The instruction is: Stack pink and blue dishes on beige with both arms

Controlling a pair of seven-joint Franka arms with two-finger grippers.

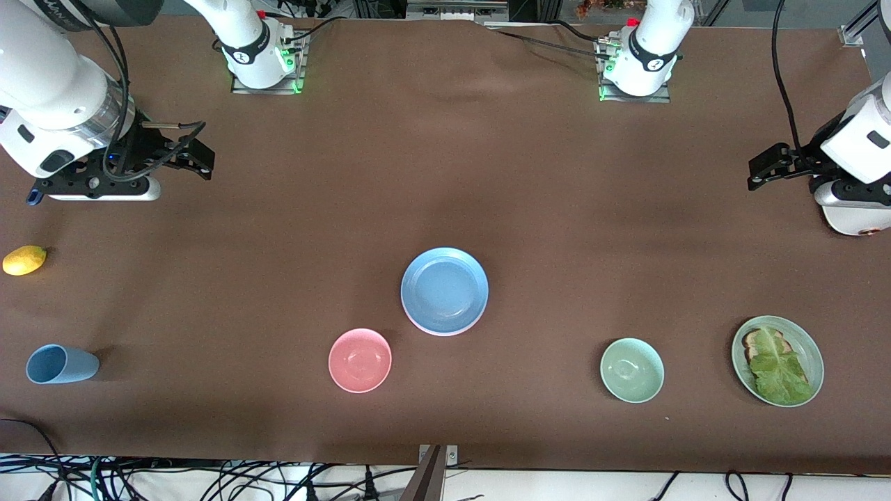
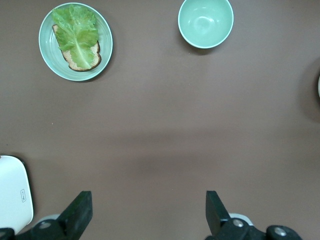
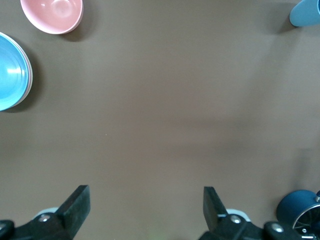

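The green bowl [image 1: 632, 370] is sitting nearest the camera; the blue plate [image 1: 444, 290] is topping the mid-table stack (pale rims peeking beneath). Left gripper [image 1: 762, 170] and right gripper [image 1: 198, 158] are waiting at the table's ends, jaws apart.

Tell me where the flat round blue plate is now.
In the front view, the flat round blue plate lies on top of a plate stack near the middle of the brown table, just farther from the camera than the small pink bowl.

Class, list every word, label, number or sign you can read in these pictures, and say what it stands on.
Nothing here reads clearly.
Round black badge on the left arm's base: too small to read.
Same badge on the right arm's base: too small.
Small mark on the white casing: blurred.
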